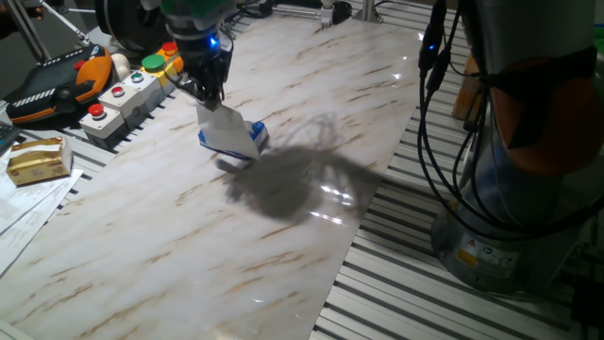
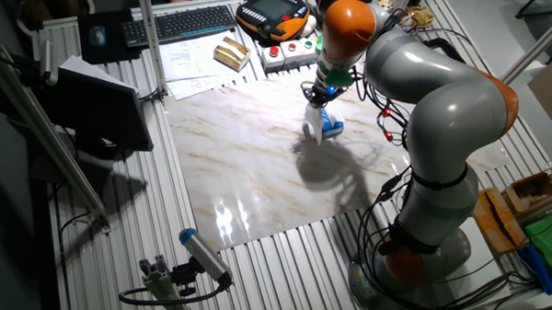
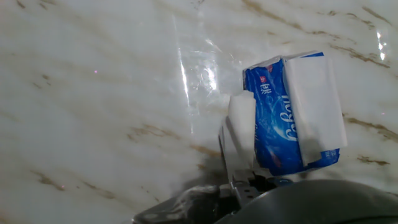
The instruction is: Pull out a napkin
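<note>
My gripper (image 1: 211,97) is shut on the upper edge of the white napkin (image 1: 221,127), which stretches down from the fingers to the blue tissue pack (image 1: 255,136) just below and to the right. The pack's lower end is at the marble tabletop (image 1: 283,236), and I cannot tell whether it rests on it. In the hand view the napkin (image 3: 241,121) runs up between the fingertips (image 3: 231,163), beside the blue pack (image 3: 273,124) with a white tissue lying over it. The other fixed view shows the gripper (image 2: 317,98) above the napkin (image 2: 312,129) and the pack (image 2: 331,127).
A grey button box (image 1: 123,99), an orange-black pendant (image 1: 57,85), a yellow box (image 1: 40,159) and paper sheets (image 1: 24,203) lie off the table's left edge. Black cables (image 1: 439,113) and the robot base (image 1: 528,170) stand at the right.
</note>
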